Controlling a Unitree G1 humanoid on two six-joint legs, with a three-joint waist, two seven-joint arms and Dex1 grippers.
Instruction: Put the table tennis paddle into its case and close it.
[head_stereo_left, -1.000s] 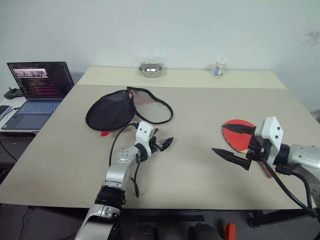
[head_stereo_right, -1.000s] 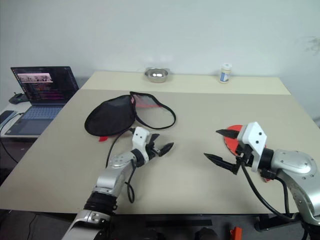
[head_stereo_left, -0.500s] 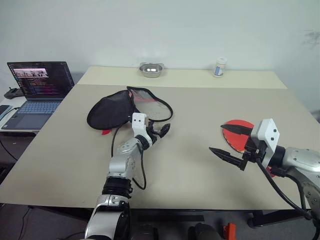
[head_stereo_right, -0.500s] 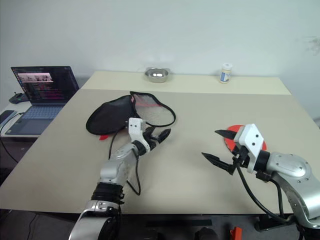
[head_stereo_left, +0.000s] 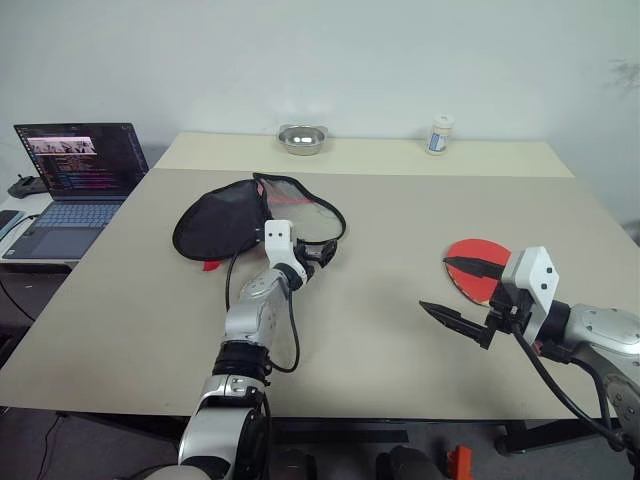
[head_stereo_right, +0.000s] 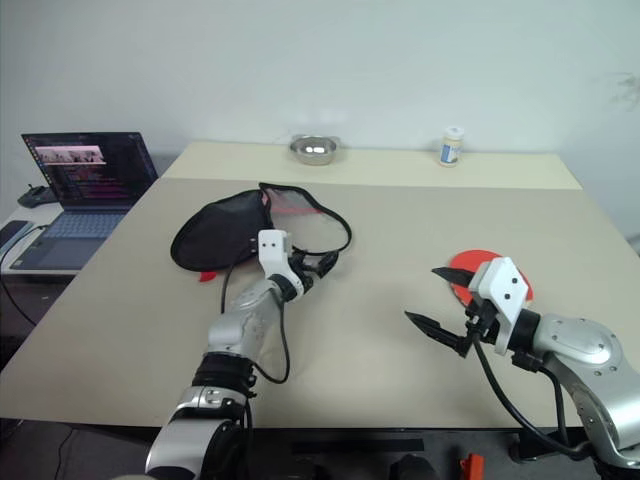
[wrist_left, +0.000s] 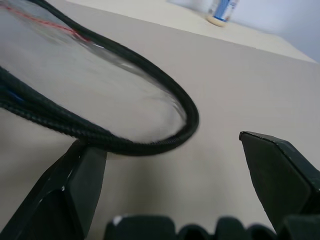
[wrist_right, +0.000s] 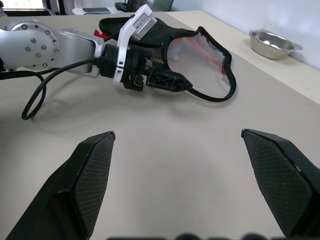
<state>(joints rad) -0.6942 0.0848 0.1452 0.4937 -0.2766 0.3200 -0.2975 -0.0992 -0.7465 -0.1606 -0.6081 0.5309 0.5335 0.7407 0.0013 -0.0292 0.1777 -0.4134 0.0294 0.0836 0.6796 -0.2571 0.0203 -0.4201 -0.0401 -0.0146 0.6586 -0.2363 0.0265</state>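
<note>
The case (head_stereo_left: 222, 222) lies unzipped at the table's left middle, its black half flat and its red-trimmed flap (head_stereo_left: 300, 208) spread out to the right. My left gripper (head_stereo_left: 322, 254) is open and level, its fingertips right at the flap's black corded rim (wrist_left: 150, 144). I cannot tell whether they touch it. The table tennis paddle (head_stereo_left: 472, 250) rests red face up on the right, its handle hidden behind my right hand. Just in front of the paddle, above the table, hovers my right gripper (head_stereo_left: 435, 284), open and empty, pointing left toward the case.
A steel bowl (head_stereo_left: 301, 139) and a small white bottle (head_stereo_left: 438, 134) stand at the table's far edge. An open laptop (head_stereo_left: 75, 170) sits on a lower side table to the left. A small red piece (head_stereo_left: 209, 265) pokes out from under the case.
My left gripper has moved forward and slightly up to the case's flap rim, rolling a little at the wrist. The right gripper has stayed in place, still open.
</note>
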